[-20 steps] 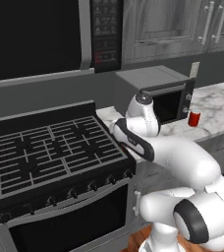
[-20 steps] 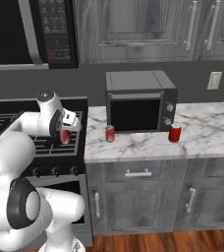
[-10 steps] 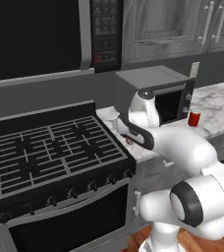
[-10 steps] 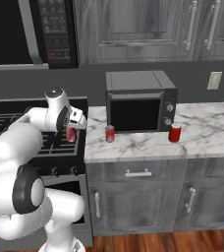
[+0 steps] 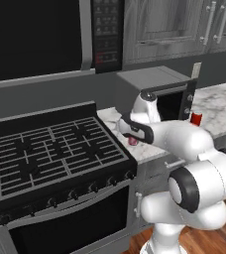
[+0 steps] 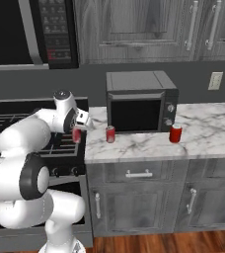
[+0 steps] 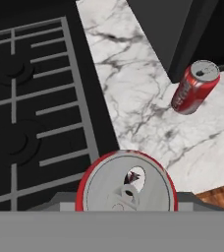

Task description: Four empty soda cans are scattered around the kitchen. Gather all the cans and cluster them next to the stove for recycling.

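My gripper (image 6: 78,130) is shut on a red soda can (image 6: 76,135), holding it upright just above the seam between the stove (image 6: 16,123) and the marble counter (image 6: 144,148). From the hand camera the held can (image 7: 126,182) shows its silver top at the bottom, over the stove's (image 7: 30,98) right edge. The left base view has the same can (image 5: 133,141) under my gripper (image 5: 131,136), beside the stove (image 5: 50,154). A second can (image 6: 110,134) (image 7: 195,86) stands on the counter before the toaster oven. A third can (image 6: 175,133) (image 5: 196,118) stands further right.
A dark boxy toaster oven (image 6: 140,101) sits at the back of the counter. A black microwave (image 6: 45,29) hangs over the stove, with grey wall cabinets (image 6: 149,24) beside it. Drawers and cabinet doors (image 6: 144,197) lie below the counter.
The arm has swung right, carrying the held can from above the stove grates to the stove's right edge by the counter. The other cans have not moved.
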Robot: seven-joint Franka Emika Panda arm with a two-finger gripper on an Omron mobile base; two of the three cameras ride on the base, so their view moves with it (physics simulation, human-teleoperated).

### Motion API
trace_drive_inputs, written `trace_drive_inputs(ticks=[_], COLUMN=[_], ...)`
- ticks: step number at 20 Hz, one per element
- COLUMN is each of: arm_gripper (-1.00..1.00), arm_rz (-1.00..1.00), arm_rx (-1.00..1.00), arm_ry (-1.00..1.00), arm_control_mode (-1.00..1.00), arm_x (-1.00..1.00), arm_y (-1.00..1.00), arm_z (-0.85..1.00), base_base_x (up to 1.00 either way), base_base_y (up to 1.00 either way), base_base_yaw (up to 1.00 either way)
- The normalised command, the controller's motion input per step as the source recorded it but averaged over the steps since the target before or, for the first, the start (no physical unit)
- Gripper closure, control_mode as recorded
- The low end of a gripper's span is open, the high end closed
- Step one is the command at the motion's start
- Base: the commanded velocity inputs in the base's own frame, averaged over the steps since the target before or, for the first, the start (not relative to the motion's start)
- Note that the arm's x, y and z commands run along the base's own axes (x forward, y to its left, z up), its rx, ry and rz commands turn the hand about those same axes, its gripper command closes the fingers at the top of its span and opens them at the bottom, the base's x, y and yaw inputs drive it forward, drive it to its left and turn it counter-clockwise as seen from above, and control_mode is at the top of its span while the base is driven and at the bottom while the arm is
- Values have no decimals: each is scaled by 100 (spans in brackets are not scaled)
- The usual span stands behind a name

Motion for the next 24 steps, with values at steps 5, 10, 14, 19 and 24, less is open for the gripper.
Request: trace_drive_inputs(ticks=[5,10,14,19,24], arm_gripper=[100,100,100,100,100], arm_rz=[0,0,0,0,0], arm_rx=[0,-1,0,-2,-2], arm_ry=[2,1,2,4,7], arm_control_mode=[-100,-100,-100,-100,-100], arm_x=[28,38,39,37,37], arm_y=[-10,-7,-3,-1,-1], arm_z=[-27,-20,-20,-20,-21], base_base_x=[0,0,0,0,0], base_base_y=[0,0,0,0,0], base_base_yaw=[0,0,0,0,0])
